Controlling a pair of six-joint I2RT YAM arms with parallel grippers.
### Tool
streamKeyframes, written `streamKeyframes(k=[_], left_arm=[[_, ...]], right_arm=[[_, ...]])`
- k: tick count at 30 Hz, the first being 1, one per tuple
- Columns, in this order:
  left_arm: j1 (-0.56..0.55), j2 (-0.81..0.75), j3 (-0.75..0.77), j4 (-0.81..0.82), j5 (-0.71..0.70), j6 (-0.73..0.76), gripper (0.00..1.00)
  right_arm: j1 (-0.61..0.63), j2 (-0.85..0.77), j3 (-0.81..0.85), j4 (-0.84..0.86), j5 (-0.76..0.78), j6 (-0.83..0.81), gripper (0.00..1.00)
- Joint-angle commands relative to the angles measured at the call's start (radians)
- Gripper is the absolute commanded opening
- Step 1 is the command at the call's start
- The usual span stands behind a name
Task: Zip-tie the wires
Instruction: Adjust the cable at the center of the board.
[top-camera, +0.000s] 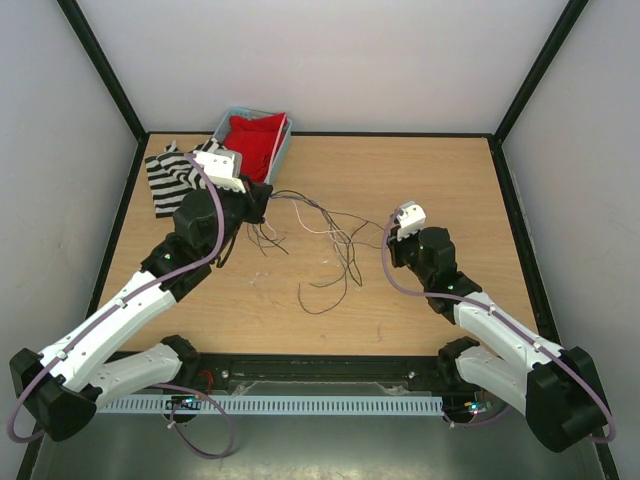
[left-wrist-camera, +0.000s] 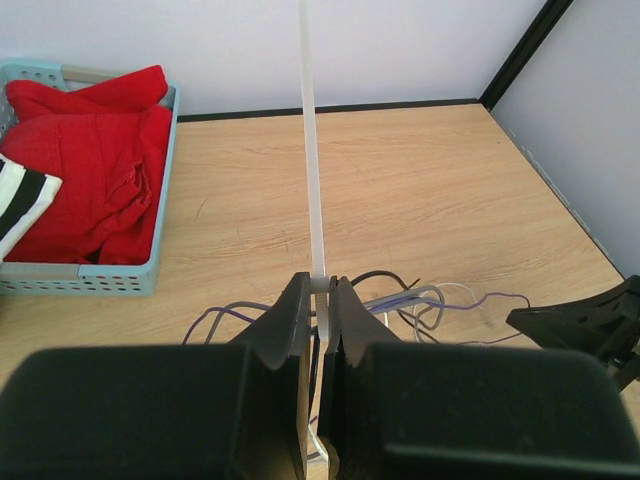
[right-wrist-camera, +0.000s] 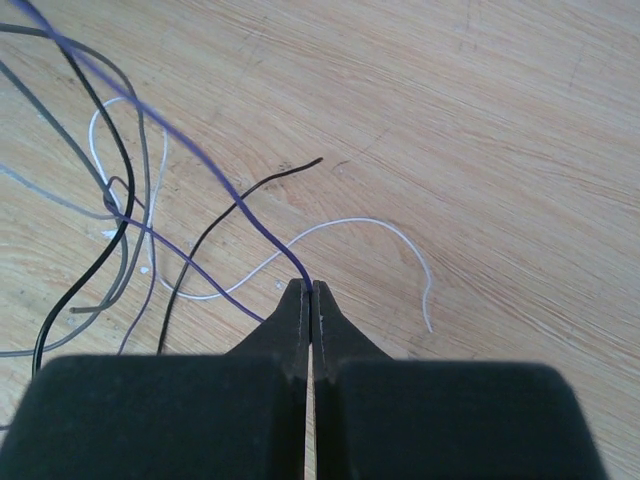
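Thin dark and pale wires (top-camera: 310, 205) sprawl in loops across the middle of the table. My left gripper (left-wrist-camera: 320, 285) is shut on the lower end of the white zip tie (left-wrist-camera: 312, 170), which stands up straight from the jaws, just above one end of the wires (left-wrist-camera: 400, 298). From above, that gripper (top-camera: 265, 200) sits at the bundle's left end. My right gripper (right-wrist-camera: 311, 287) is shut on one purple wire (right-wrist-camera: 200, 160), with black, grey and white strands lying loose on the wood to its left. It (top-camera: 392, 235) hovers at the bundle's right end.
A pale blue basket (top-camera: 283, 150) with red cloth (top-camera: 255, 135) stands at the back left, and a black-and-white striped cloth (top-camera: 170, 175) lies beside it. Black frame posts and white walls close in the table's back and sides.
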Motion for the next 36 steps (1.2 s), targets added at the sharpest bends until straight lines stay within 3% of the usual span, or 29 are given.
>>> streamKeyframes(k=[1, 2, 3, 4, 5, 7, 9, 16, 20, 30, 36], left_arm=[[0.009, -0.001, 0.007, 0.018, -0.004, -0.010, 0.00], [0.010, 0.000, 0.007, 0.018, 0.000, -0.010, 0.00], [0.011, 0.002, 0.008, 0.018, 0.003, -0.009, 0.00], [0.011, 0.004, 0.009, 0.018, 0.007, -0.009, 0.00], [0.011, 0.005, 0.010, 0.017, 0.010, -0.011, 0.00], [0.011, 0.007, 0.011, 0.018, 0.013, -0.011, 0.00], [0.012, 0.009, 0.012, 0.018, 0.015, -0.012, 0.00], [0.013, 0.010, 0.013, 0.018, 0.026, -0.013, 0.00], [0.013, 0.013, 0.015, 0.018, 0.033, -0.019, 0.00], [0.013, 0.013, 0.016, 0.017, 0.042, -0.023, 0.00], [0.013, 0.011, 0.016, 0.018, 0.048, -0.030, 0.00]], right_arm=[[-0.006, -0.007, -0.005, 0.011, -0.094, -0.016, 0.00], [-0.006, -0.006, 0.000, 0.012, -0.117, -0.021, 0.00], [-0.007, -0.007, 0.007, 0.013, -0.129, -0.016, 0.07], [-0.006, -0.010, 0.015, 0.015, -0.137, -0.005, 0.28], [-0.006, -0.023, 0.020, 0.024, -0.158, 0.001, 0.40], [-0.006, -0.048, 0.026, 0.063, -0.229, 0.000, 0.56], [-0.006, -0.074, 0.026, 0.118, -0.307, -0.017, 0.66], [-0.002, -0.115, -0.040, 0.407, -0.513, -0.092, 0.73], [0.073, -0.077, -0.050, 0.544, -0.614, -0.162, 0.73], [0.353, 0.150, 0.006, 0.603, -0.654, -0.459, 0.71], [0.389, 0.333, 0.082, 0.637, -0.626, -0.527, 0.69]])
